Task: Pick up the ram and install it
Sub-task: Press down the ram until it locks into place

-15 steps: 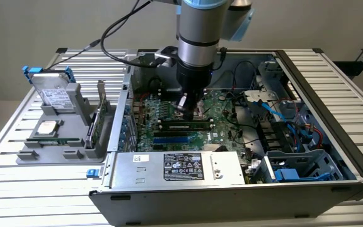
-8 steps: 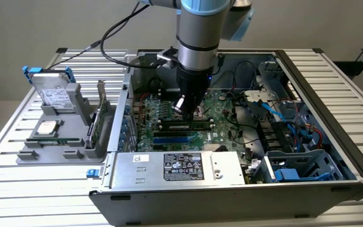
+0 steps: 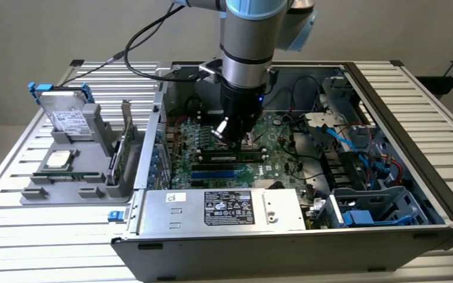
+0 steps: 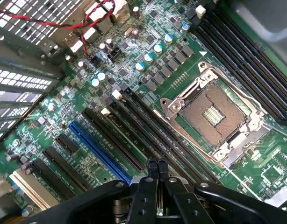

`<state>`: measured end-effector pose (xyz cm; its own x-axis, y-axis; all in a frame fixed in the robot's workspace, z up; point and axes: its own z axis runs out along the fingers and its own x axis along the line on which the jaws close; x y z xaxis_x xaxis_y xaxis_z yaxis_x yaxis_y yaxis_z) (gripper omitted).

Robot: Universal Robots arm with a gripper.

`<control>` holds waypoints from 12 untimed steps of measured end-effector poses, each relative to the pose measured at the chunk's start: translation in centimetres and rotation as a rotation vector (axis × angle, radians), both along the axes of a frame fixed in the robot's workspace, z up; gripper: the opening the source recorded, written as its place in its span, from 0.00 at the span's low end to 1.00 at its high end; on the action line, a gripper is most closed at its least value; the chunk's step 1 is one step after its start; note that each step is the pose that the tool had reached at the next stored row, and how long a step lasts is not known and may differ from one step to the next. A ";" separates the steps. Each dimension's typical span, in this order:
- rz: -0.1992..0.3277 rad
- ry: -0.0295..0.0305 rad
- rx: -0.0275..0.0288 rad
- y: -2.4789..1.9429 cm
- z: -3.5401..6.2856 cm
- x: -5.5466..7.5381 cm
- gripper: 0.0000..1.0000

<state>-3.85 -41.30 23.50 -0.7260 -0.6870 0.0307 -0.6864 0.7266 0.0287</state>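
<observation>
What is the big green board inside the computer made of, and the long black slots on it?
The green board looks like hard circuit-board laminate with a glossy green coating, dotted with tiny soldered parts. The long black slots look like matte molded plastic, probably with metal contacts inside, though those can't be made out.

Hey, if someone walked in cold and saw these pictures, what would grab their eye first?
Most likely the arm reaching down into the open computer case, its shut gripper just above the black memory slots on the green motherboard. Next, the bare silver CPU socket beside those slots. On the exterior view's left, a grey holder carries a hard drive.
</observation>
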 end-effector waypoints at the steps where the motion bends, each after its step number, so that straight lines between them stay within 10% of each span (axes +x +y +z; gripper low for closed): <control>1: -0.016 0.0000 0.0000 0.00 0.00 0.0 0.10; 12: -0.185 0.0000 0.0000 0.00 0.00 0.0 0.10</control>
